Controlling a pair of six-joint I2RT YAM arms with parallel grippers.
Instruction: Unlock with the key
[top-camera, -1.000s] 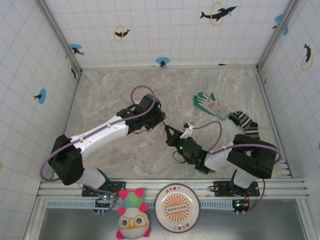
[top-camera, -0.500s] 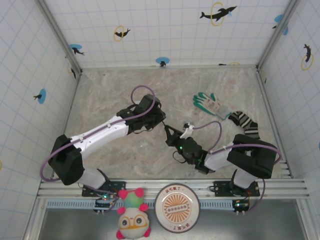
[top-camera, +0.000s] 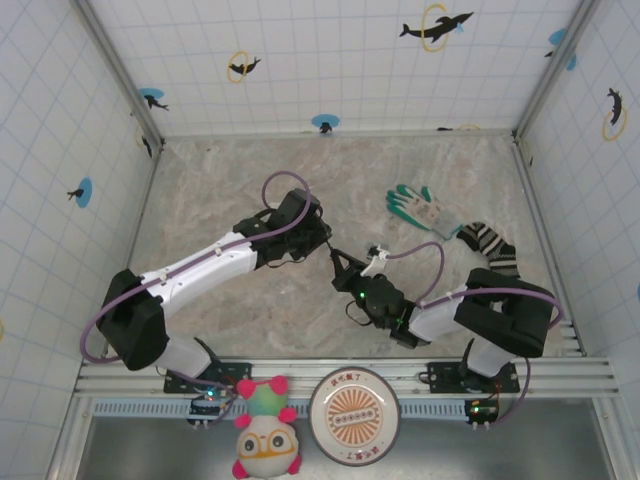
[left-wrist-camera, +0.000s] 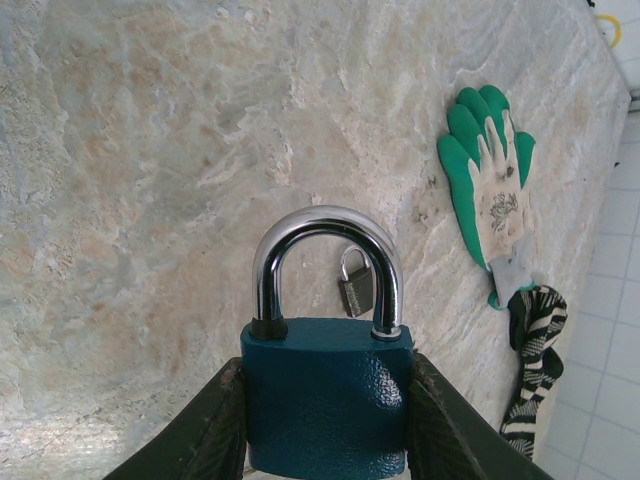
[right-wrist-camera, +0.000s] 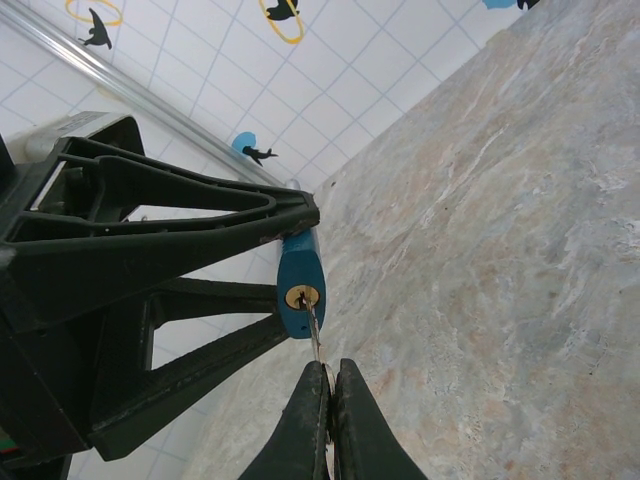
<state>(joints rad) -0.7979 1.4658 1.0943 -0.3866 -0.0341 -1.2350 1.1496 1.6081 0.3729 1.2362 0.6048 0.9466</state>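
Hardly moving since a second ago, the right pincer (right-wrist-camera: 329, 385) is pinching the key (right-wrist-camera: 313, 335), poking it into the padlock (right-wrist-camera: 299, 283) at 12 o'clock, which the left pincer (left-wrist-camera: 328, 430) is squeezing, ready for turning.

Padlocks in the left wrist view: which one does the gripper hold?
The blue padlock, clamped in the left gripper; the small grey padlock lies apart on the table behind it.

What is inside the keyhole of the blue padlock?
The silver blade of the key enters the brass keyhole of the padlock. Its tip is hidden inside; the shut right pincer covers its head.
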